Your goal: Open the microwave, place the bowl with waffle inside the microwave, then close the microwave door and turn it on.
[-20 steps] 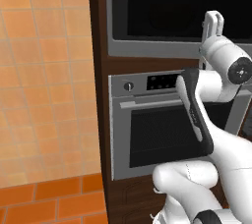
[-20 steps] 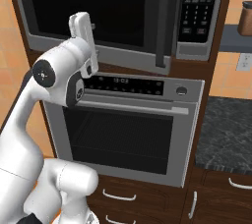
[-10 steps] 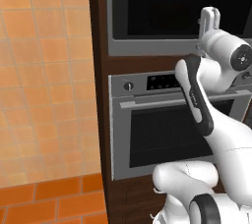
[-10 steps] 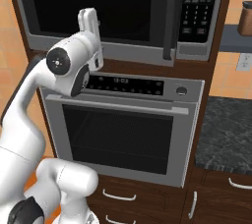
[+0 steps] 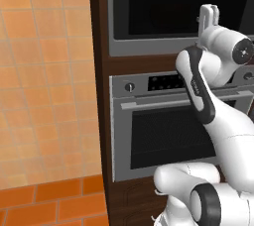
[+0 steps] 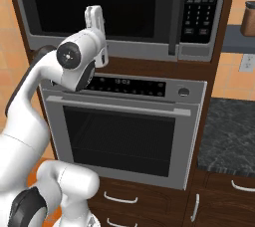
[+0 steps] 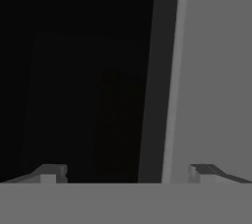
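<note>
Black-glass microwave door (image 6: 99, 2) lies shut, wide-spread gripper (image 7: 125, 173) facing its edge.

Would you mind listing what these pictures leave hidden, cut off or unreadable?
- Microwave: top cut by the frame in both base views; keypad labels too small to read.
- Oven: right part hidden by the arm in the left base view.
- Gripper: fingertips barely clear the hand view's bottom edge.

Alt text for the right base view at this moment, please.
The white arm's open gripper is raised at the closed microwave door, left of the microwave's keypad. A grey oven sits below it, shut.
</note>
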Robot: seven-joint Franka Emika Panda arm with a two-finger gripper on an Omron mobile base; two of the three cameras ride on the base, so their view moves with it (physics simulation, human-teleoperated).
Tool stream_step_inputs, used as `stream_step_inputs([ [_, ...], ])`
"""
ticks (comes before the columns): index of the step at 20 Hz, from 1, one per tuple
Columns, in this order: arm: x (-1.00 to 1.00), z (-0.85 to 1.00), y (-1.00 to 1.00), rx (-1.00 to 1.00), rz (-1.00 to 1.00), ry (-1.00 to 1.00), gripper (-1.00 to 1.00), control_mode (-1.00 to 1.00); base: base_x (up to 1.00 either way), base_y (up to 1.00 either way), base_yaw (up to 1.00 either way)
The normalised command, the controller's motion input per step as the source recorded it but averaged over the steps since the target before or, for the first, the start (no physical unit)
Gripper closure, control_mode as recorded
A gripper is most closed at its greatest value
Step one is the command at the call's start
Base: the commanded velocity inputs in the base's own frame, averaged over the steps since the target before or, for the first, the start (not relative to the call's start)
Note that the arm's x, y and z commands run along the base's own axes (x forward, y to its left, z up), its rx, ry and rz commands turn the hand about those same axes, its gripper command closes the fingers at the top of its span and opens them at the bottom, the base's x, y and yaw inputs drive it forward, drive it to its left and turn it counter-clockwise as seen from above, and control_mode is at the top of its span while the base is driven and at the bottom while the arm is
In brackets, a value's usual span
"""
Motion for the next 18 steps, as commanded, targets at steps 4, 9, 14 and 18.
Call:
stream_step_inputs([
  [4, 0.16, 0.0, 0.0, 0.0, 0.0, 0.0, -1.0, -1.0, 0.0, 0.0, 0.0],
  [9, 0.31, 0.0, 0.0, 0.0, 0.0, 0.0, -1.0, -1.0, 0.0, 0.0, 0.0],
  [14, 0.08, 0.0, 0.03, 0.0, 0.01, 0.0, -1.0, -1.0, 0.0, 0.0, 0.0],
  [18, -0.42, 0.05, -0.12, -0.03, 0.02, -0.04, -1.0, -1.0, 0.0, 0.0, 0.0],
])
